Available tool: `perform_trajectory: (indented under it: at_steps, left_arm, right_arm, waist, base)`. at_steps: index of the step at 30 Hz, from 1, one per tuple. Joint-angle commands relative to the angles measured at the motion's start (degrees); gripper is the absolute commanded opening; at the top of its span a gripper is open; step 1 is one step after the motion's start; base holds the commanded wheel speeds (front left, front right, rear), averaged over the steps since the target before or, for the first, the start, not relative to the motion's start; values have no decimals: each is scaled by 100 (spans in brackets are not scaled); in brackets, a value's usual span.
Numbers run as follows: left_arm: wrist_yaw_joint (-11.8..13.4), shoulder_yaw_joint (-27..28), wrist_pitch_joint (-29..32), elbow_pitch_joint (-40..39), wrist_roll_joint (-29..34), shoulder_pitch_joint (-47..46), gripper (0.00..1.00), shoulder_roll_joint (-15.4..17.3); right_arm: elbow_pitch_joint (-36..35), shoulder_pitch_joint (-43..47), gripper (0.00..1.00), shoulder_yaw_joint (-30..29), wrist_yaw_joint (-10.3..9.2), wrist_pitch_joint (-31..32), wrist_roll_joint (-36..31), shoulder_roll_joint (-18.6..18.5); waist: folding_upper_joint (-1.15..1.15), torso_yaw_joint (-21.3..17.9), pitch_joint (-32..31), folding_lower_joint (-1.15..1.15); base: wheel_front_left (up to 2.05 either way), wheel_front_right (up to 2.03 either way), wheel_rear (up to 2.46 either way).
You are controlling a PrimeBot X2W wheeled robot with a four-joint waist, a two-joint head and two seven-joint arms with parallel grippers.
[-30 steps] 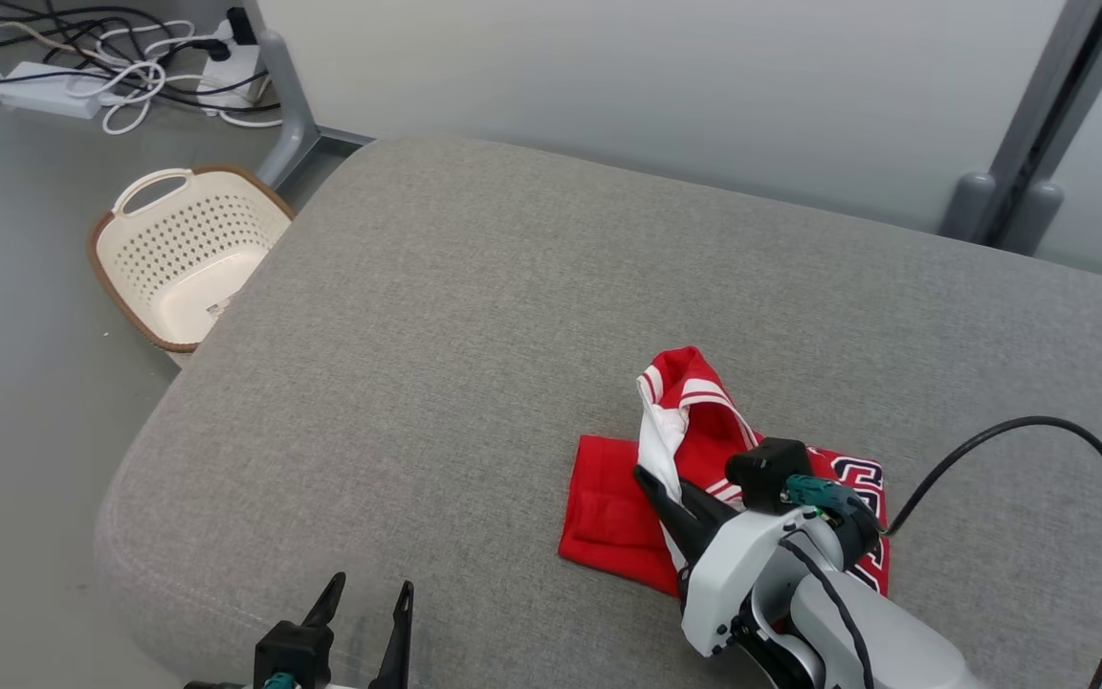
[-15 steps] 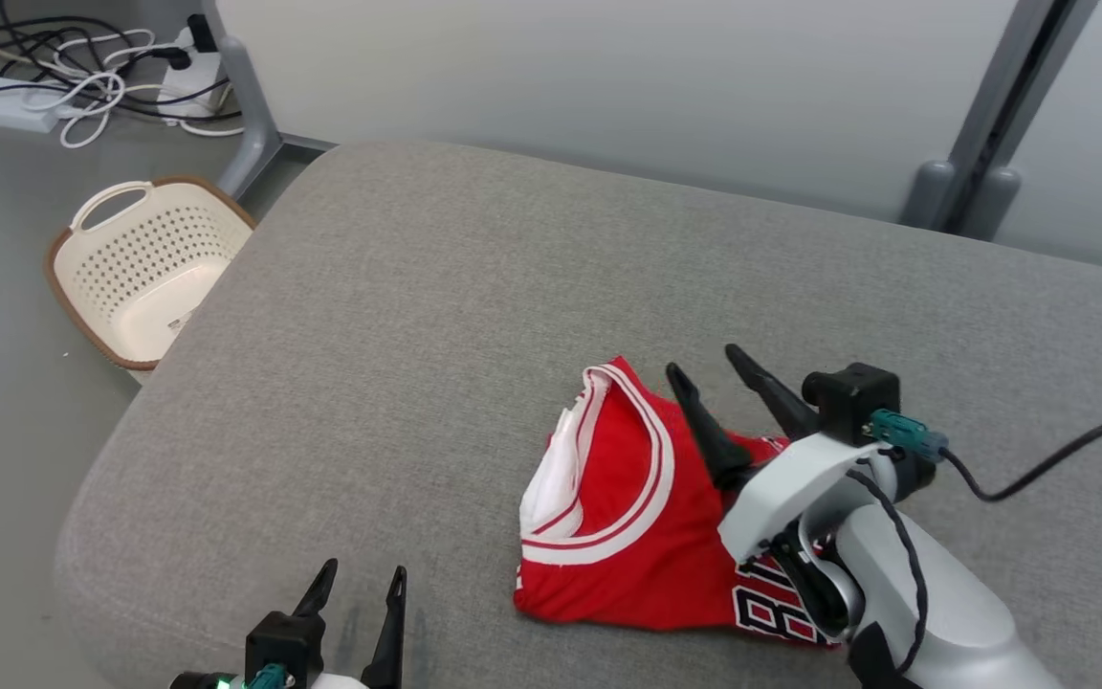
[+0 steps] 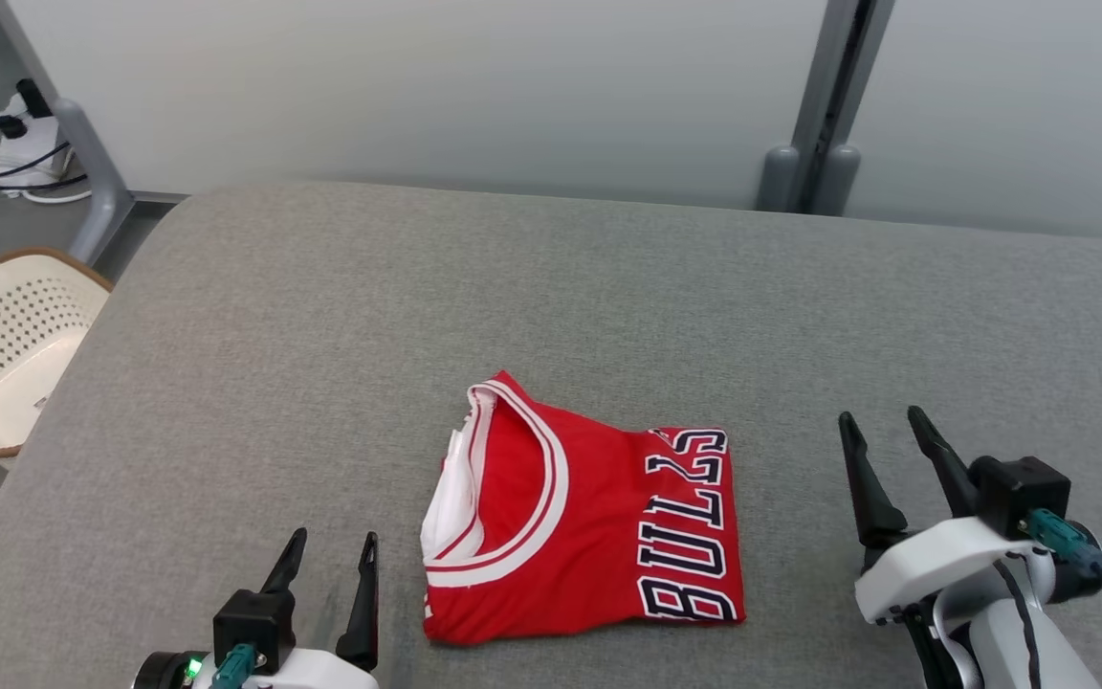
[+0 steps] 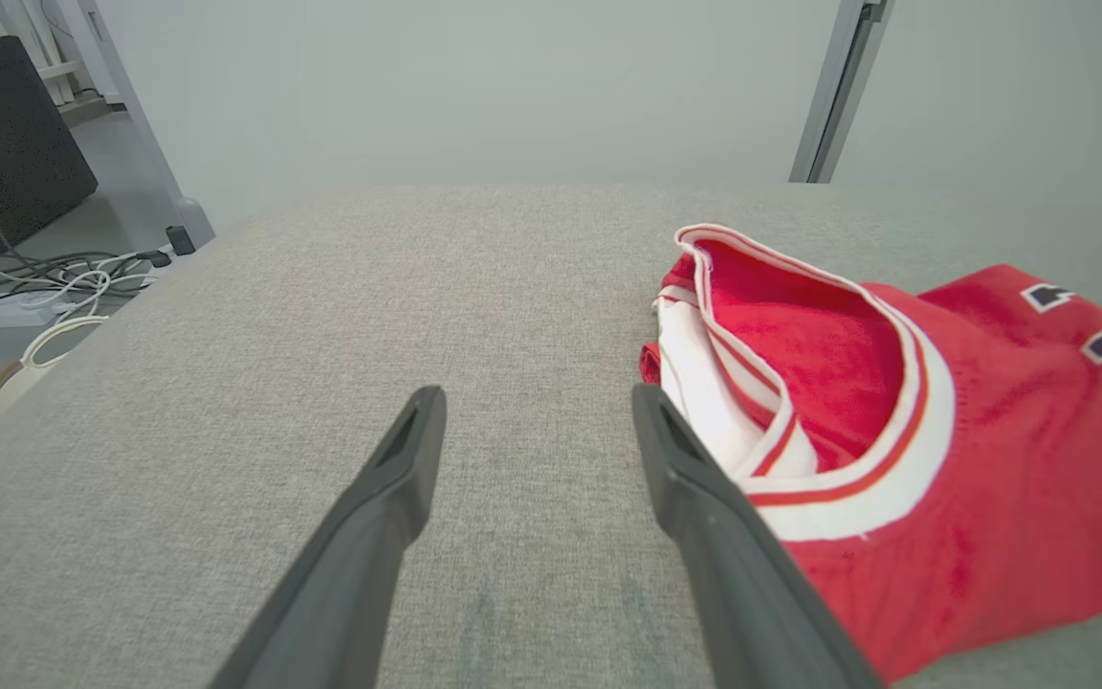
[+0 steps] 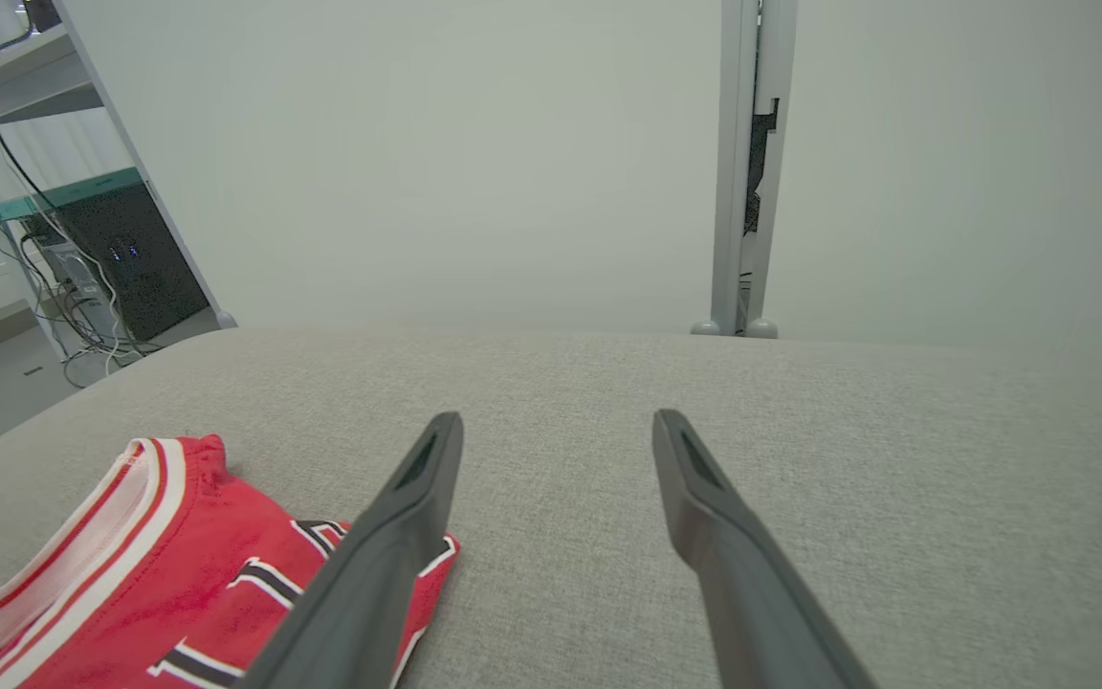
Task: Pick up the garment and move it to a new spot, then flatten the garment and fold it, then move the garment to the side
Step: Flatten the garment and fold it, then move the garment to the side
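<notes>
Left of the left pincer [image 3: 336,534], off the worktop [image 3: 513,287] edge, a cream basket [image 3: 6,325] stands on the floor, well apart from the work. The left pincer is open, its 2 fingers spread and holding nothing, tips just above the grey cloth surface in its wrist view [image 4: 537,397]. The garment [image 3: 589,517] lies just to the right of this pincer and slightly ahead of its tips, not touching it: a compact red rectangle, white-banded neckline and white inner layers toward the left pincer, lettering toward the right one. Judgement: folding appears done, and the step in hand is moving the garment to the side. To do it well, each pincer should close over all layers at 1 edge, low to the surface, and both should travel together so the fold does not open; the loose white layers at the neckline [image 4: 704,383] look most likely to slip free. The right pincer [image 3: 879,416] is likewise open and empty; the garment lies to its left, near but apart, its lettered corner beside the left finger in that wrist view [image 5: 178,574].
</notes>
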Motion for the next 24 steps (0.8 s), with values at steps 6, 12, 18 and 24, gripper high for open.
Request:
perform_trajectory:
  at_steps: [6, 12, 18, 24]
  left_arm:
    - [40, 240, -26, -65, 81, 60, 100, 22]
    - [47, 459, -26, -146, 130, 184, 100, 23]
    - [80, 635, -26, -211, 164, 323, 100, 23]
    - [81, 740, -26, -264, 174, 422, 100, 24]
  right_arm:
    - [-293, 467, 100, -465, 0, -24, -316, -27]
    - [-471, 788, 100, -677, 0, -24, -372, -25]
    - [-483, 950, 100, -712, 0, -25, -385, -26]
    - [-505, 1040, 100, -662, 0, -25, -352, -26]
  waist:
    - [0, -451, -88, 0]
    - [0, -779, -177, 0]
    - [0, -1065, -238, 0]
    - [0, -1225, -254, 0]
  base:
    - [0, 0, 0]
    - [0, 0, 0]
    - [0, 0, 0]
    - [0, 0, 0]
